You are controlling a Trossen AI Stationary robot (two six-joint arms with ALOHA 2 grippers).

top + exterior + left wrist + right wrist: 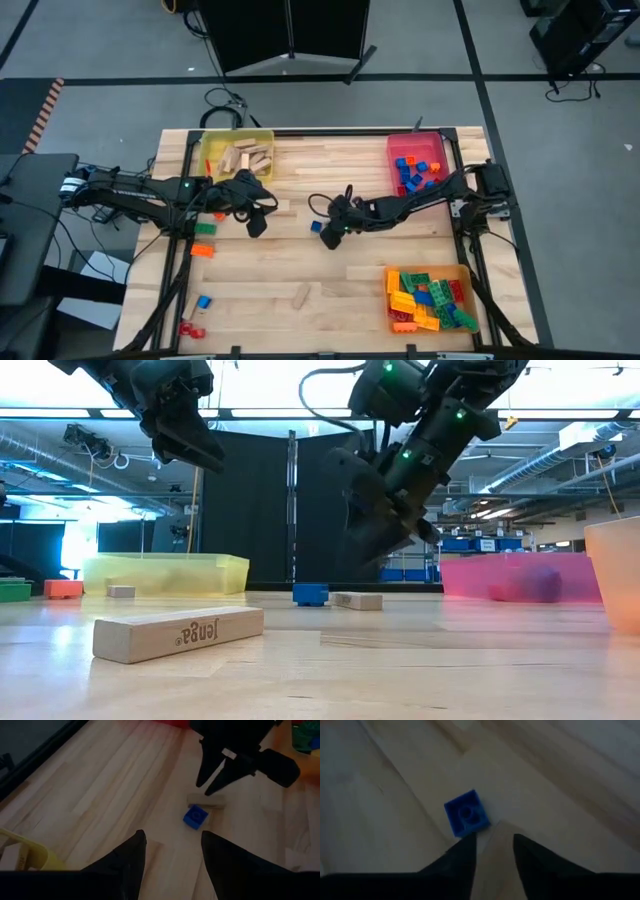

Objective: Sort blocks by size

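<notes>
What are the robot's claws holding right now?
Nothing. The right gripper hangs just above the small blue brick lying on the table, fingers empty and nearly together. The left gripper is open and empty too.
</notes>
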